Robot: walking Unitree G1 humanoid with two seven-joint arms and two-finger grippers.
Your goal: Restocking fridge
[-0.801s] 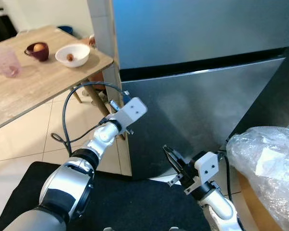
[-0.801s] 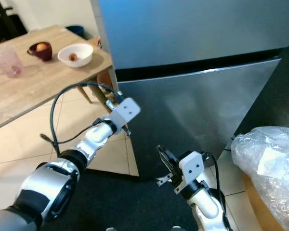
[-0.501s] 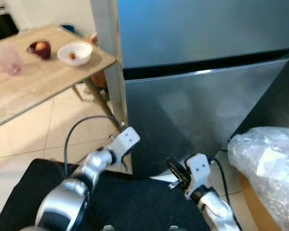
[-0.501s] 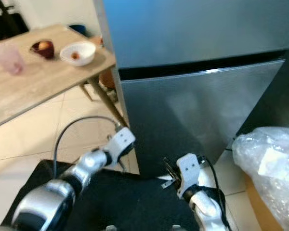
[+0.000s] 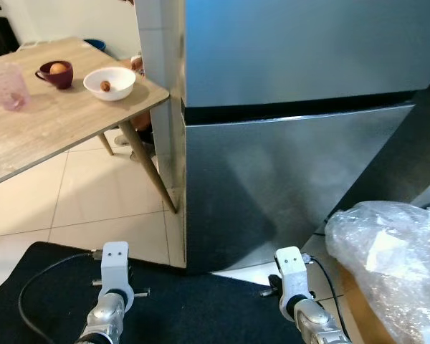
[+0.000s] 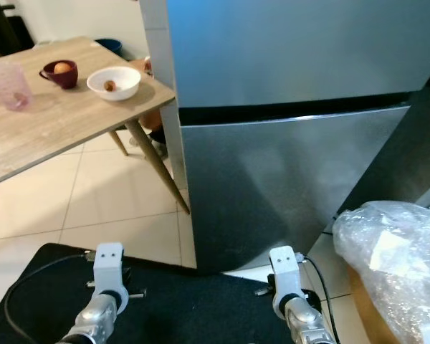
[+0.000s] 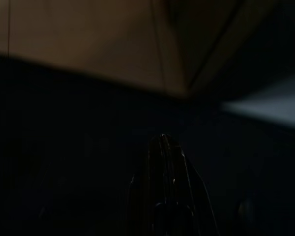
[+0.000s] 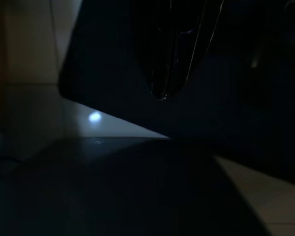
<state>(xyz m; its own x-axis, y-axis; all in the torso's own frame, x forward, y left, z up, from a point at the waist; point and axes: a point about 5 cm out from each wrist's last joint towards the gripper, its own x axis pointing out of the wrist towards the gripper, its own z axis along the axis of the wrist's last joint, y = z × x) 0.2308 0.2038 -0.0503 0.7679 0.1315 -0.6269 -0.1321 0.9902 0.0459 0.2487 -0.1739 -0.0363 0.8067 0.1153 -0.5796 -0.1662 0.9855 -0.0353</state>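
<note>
The steel fridge [image 5: 294, 179] stands shut right ahead, an upper door over a lower door with a dark gap between them. Both arms hang low over the black mat. The left arm [image 5: 113, 287] is at the bottom left and the right arm [image 5: 294, 294] at the bottom centre, near the fridge's foot. In the dark left wrist view, the left gripper [image 7: 162, 140] narrows to one closed tip with nothing in it. The right gripper [image 8: 162, 94] looks the same, shut and empty above the mat's edge.
A wooden table [image 5: 50, 136] stands left of the fridge with a white bowl [image 5: 109, 82], a maroon cup [image 5: 55, 74] and a pink glass [image 5: 7, 86]. A crinkled clear plastic bundle [image 5: 387, 265] lies low on the right. A black mat [image 5: 201, 315] covers the tiled floor below.
Both arms have dropped from in front of the lower fridge door to the bottom of the view. The camera has shifted slightly; the fridge stays shut.
</note>
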